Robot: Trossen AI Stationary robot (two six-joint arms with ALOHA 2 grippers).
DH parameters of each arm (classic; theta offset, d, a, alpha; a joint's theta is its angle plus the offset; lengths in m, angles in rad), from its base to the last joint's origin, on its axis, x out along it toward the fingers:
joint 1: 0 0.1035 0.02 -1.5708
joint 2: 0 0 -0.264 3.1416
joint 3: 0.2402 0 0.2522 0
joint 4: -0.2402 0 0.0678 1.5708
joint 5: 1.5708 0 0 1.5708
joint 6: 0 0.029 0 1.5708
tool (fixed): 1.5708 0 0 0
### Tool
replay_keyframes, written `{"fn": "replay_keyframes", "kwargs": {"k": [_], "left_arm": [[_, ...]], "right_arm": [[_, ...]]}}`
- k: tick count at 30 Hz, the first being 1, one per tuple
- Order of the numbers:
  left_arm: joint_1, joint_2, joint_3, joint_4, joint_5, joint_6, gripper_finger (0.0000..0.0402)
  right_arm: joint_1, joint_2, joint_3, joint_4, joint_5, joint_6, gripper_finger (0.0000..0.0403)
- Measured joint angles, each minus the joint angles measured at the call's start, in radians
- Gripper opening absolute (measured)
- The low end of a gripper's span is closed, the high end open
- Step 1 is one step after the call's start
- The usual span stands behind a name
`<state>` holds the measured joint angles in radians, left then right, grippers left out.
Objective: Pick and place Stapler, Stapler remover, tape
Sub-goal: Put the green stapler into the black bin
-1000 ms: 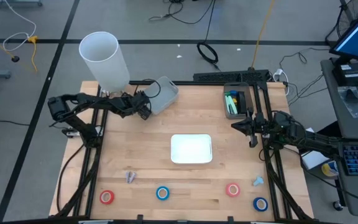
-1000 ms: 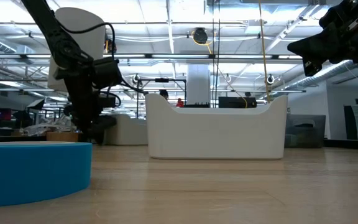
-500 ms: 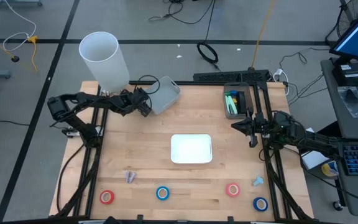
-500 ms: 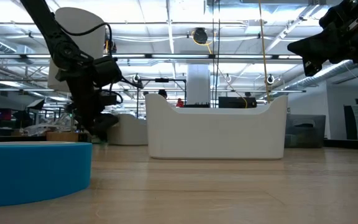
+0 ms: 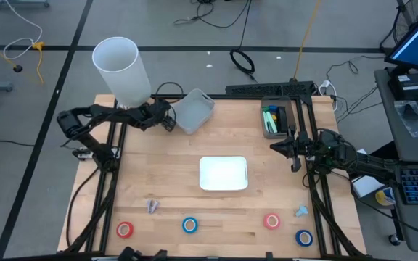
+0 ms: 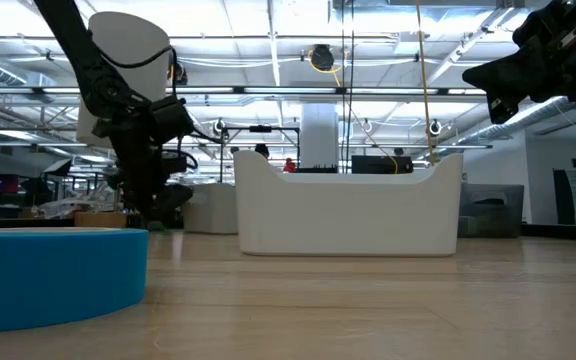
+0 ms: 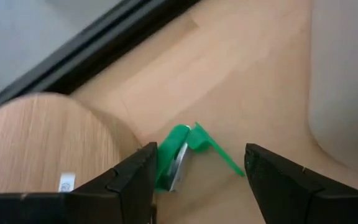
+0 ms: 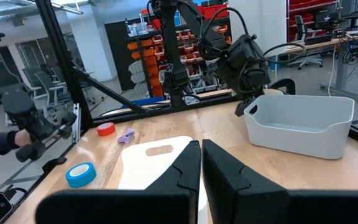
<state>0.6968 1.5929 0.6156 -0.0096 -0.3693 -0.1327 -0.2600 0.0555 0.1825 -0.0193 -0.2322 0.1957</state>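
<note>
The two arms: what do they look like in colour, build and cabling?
Both arms are black and slim, built of jointed links. The left arm carries a thin black cable that loops beside its gripper. The right gripper has two broad, matte black fingers with bevelled edges.

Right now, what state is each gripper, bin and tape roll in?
Left gripper: open, above a green stapler remover.
Right gripper: shut, empty, waiting at the table's right edge.
Grey bin: upright, beside the left gripper.
White tray: upright, mid-table.
Four tape rolls: flat, along the near edge.
</note>
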Motion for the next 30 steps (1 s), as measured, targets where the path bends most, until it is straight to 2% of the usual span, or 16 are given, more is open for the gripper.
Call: {"fn": "replay_keyframes", "kwargs": {"k": [6,14,21,30], "left_arm": [[-0.012,0.069,0.011,0.039,-0.001,-0.008,0.0228],[-0.020,0.092,0.014,0.031,0.028,-0.045,0.0151],[-0.071,0.093,0.013,-0.019,0.001,-0.092,0.0099],[-0.179,0.066,0.013,-0.131,-0.021,-0.231,0.0080]], "right_arm": [[0.000,0.001,0.000,0.000,-0.001,0.002,0.0008],[0.000,0.001,0.000,0.000,0.000,0.002,0.0008],[0.000,0.001,0.000,0.000,0.000,0.002,0.0008],[0.000,0.001,0.000,0.000,-0.001,0.002,0.0008]]}}
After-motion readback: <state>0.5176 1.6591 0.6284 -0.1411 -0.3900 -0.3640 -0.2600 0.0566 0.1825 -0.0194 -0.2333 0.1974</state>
